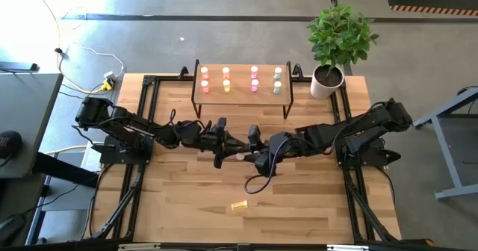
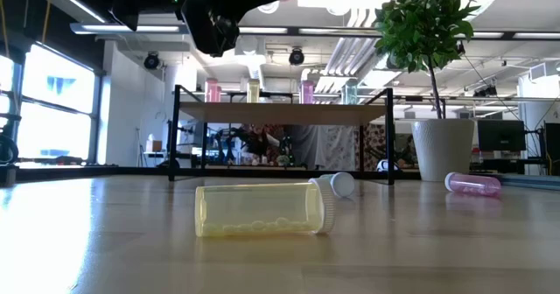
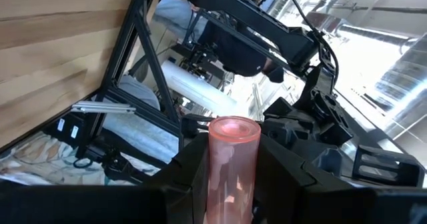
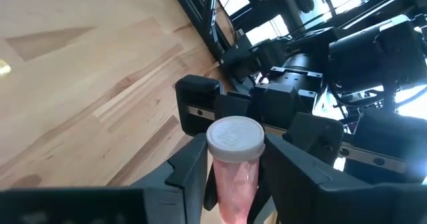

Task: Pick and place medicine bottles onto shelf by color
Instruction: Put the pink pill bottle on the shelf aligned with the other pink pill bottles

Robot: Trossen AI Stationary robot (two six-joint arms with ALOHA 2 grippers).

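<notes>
— What do the fingers hold?

— The left gripper (image 3: pixel 230 177) is clamped on a pink translucent medicine bottle (image 3: pixel 232 164), base end outward. The right gripper (image 4: pixel 233 177) is closing on the same white-capped bottle (image 4: pixel 235 159), cap outward.

— Where are they?

— Mid-table, tips facing each other closely, just in front of the raised light-wood shelf on black legs (image 1: pixel 243 93), where bottles stand in four columns.

— Anything loose?

— A yellow bottle (image 2: pixel 262 210) lies on its side on the wooden tabletop (image 1: pixel 299 199), near the front; a pink one (image 2: pixel 474 185) lies beside the white plant pot (image 2: pixel 442 150).
</notes>
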